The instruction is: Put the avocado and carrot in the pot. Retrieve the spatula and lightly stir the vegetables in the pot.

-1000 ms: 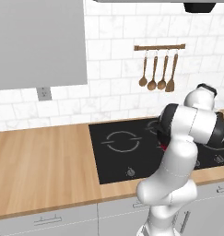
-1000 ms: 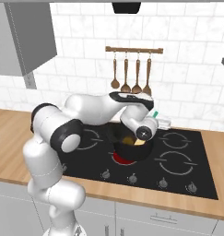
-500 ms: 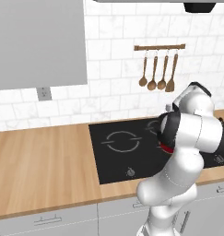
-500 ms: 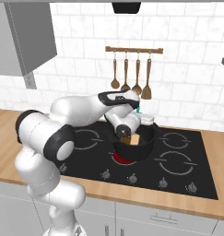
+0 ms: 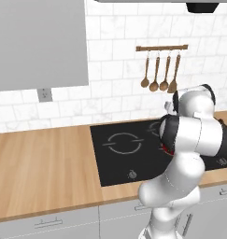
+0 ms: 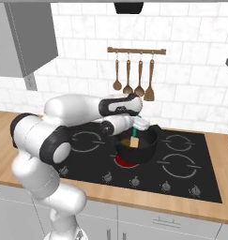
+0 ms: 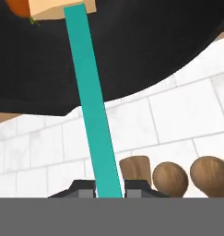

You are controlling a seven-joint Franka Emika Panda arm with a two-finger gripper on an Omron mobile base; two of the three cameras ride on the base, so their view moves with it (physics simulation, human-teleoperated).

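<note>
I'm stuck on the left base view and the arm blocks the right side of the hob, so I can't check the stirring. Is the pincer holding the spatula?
Observer: Yes. In the hand view the pincer is shut on the spatula, gripping its teal handle.
Operator: Where is the blade?
Observer: Inside the pot; in the right base view the tan blade sits low within its mouth.
Operator: Any vegetables in there?
Observer: The hand view shows an orange piece, likely the carrot, right beside the blade.
Operator: Is the pot on a burner?
Observer: Yes, on the front middle burner, which glows red beneath it.
</note>
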